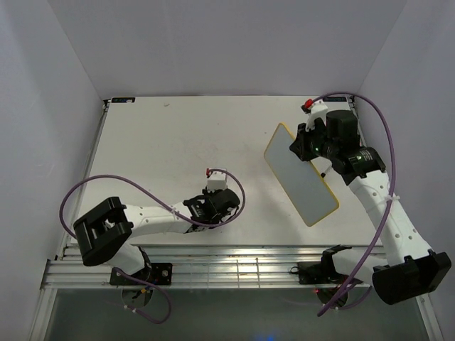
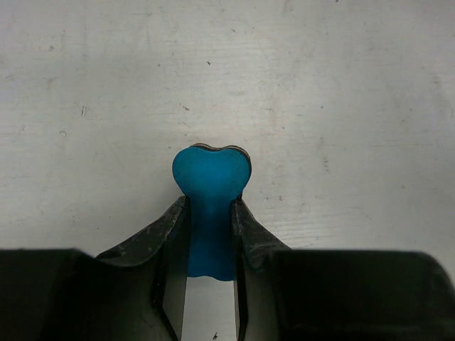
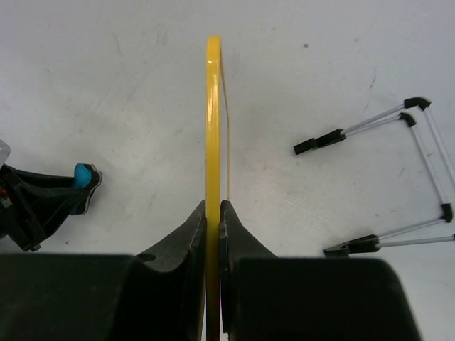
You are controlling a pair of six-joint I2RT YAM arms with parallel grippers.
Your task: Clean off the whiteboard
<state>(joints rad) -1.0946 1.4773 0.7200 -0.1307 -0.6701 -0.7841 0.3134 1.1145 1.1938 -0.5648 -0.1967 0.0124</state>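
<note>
The whiteboard [image 1: 302, 174], white face with a thin yellow frame, is held tilted above the table at the right; no scribbles show on its face. My right gripper [image 1: 303, 144] is shut on its far edge. In the right wrist view the board shows edge-on as a yellow strip [image 3: 212, 121] clamped between my right gripper's [image 3: 212, 204] jaws. My left gripper [image 1: 229, 207] sits low at the table's middle, shut on the teal bone-shaped eraser [image 2: 211, 177]. The eraser's rounded end sticks out past my left gripper [image 2: 211, 202]. The eraser [image 3: 84, 175] also shows at the left of the right wrist view.
A thin wire stand with black feet [image 3: 426, 167] lies on the table below the board, to its right in the right wrist view. White enclosure walls [image 1: 57, 106] stand on three sides. A metal rail [image 1: 234, 270] runs along the near edge.
</note>
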